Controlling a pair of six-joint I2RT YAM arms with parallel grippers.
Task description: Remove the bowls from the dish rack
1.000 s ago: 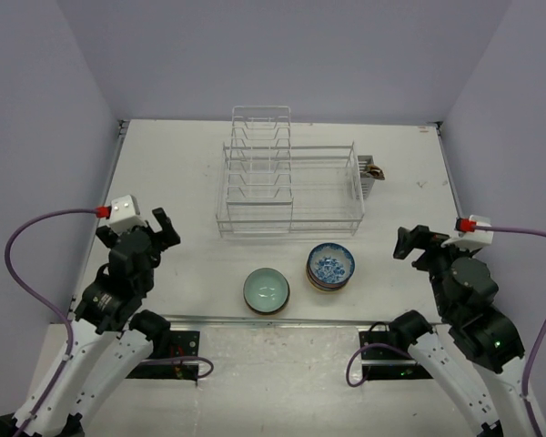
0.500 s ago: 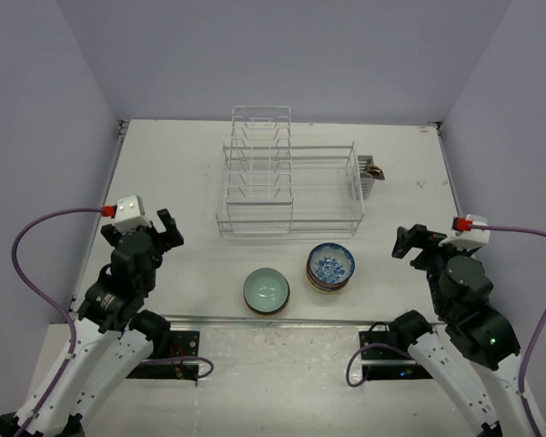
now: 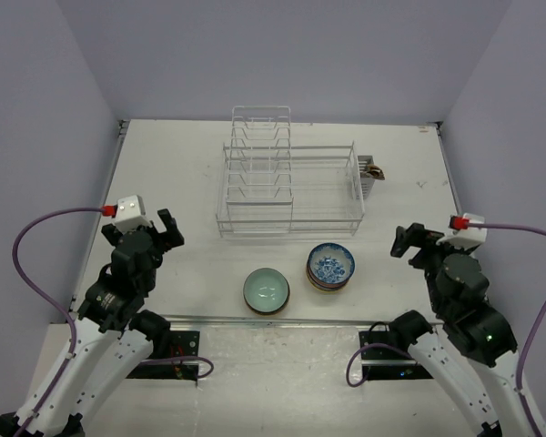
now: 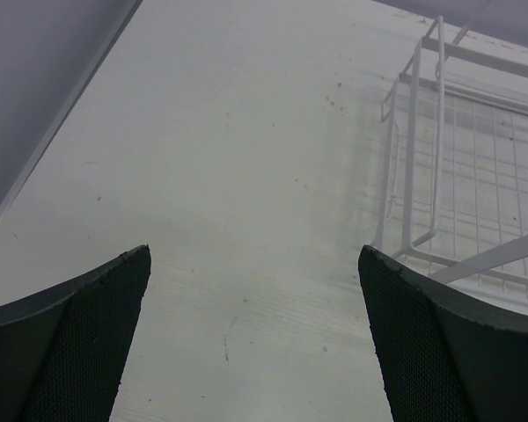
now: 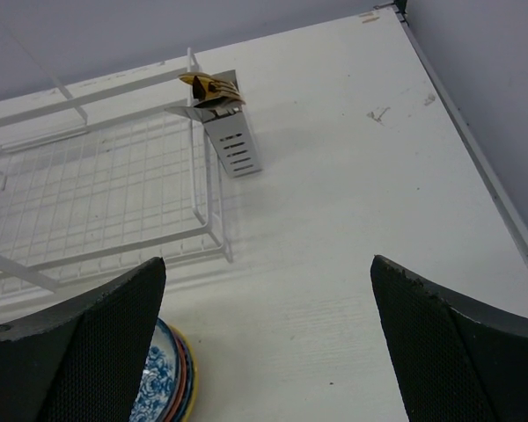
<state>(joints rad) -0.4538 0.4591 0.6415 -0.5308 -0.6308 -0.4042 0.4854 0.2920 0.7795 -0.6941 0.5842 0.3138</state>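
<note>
The dish rack (image 3: 291, 187) stands at the table's middle back with no bowls in it; its corner shows in the left wrist view (image 4: 458, 167) and in the right wrist view (image 5: 97, 202). A stack of bowls with a blue-white floral one on top (image 3: 330, 266) sits in front of the rack, and its edge shows in the right wrist view (image 5: 169, 382). A plain pale green bowl (image 3: 267, 290) sits to its left. My left gripper (image 3: 164, 228) is open and empty at the left. My right gripper (image 3: 406, 240) is open and empty at the right.
A small silvery cutlery holder (image 3: 370, 172) with a brown-yellow item hangs on the rack's right end, also in the right wrist view (image 5: 224, 127). The table's front edge (image 3: 273, 320) runs just below the bowls. Purple cables loop from both wrists.
The right arm has shifted very slightly left. The left arm, bowls and rack have not moved in the last half second.
</note>
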